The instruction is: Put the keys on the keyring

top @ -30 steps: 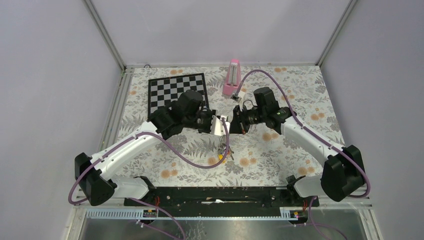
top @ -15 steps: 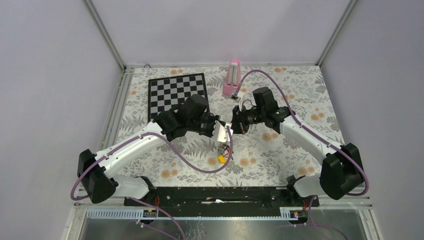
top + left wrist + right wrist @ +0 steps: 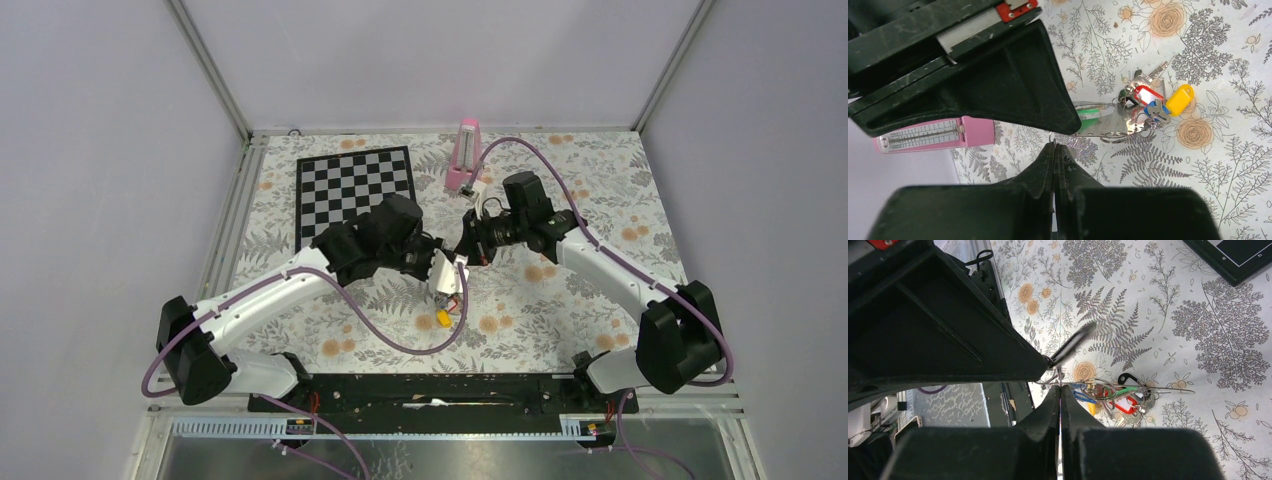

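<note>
top external view: the floral table (image 3: 560, 310) carries both arms, which meet over its middle. the left gripper (image 3: 447, 272) and right gripper (image 3: 470, 250) sit tip to tip. each wrist view shows its own fingers pressed fully together, and a thin bit of metal appears to run into each pinch, so both look clamped on the keyring (image 3: 1168, 389).

the keyring is raised between the two grippers, and its flat part reaches off to one side above the cloth. it is a stiff, flat metal piece with small rings that will probably keep its shape. a hold is best taken close to the open end, with the other pinch just beside it.

the keys (image 3: 1147, 102) hang bunched on the metal piece, and among them are a yellow tag (image 3: 1180, 98) and a red tag (image 3: 1144, 93). they are light, hard and smooth, and likely to slide and swing. the flat tags look easier to grasp than the metal blades.
</note>
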Available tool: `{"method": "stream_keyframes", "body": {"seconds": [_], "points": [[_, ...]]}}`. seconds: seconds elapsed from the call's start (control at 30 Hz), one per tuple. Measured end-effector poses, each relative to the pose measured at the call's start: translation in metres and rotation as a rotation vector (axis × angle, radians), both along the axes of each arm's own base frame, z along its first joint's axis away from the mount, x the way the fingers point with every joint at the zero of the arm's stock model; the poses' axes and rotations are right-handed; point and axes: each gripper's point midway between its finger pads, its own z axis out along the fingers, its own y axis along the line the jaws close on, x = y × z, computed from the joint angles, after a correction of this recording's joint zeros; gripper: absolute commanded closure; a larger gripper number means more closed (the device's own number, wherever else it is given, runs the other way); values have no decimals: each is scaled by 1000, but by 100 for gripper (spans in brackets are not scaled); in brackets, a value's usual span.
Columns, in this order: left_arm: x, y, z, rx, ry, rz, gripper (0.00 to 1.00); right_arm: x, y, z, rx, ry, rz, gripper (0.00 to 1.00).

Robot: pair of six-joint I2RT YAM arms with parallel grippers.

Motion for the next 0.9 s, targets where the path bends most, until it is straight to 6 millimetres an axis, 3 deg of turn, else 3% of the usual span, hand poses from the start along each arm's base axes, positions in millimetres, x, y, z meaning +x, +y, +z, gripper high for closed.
{"method": "stream_keyframes", "body": {"seconds": [0.33, 0.9], "points": [[-1, 4, -12, 47, -26, -9, 100, 2, 2, 0, 1, 14, -1, 100], [3, 10, -8, 55, -48, 11, 100, 1, 1, -1, -2, 14, 1, 100]]}}
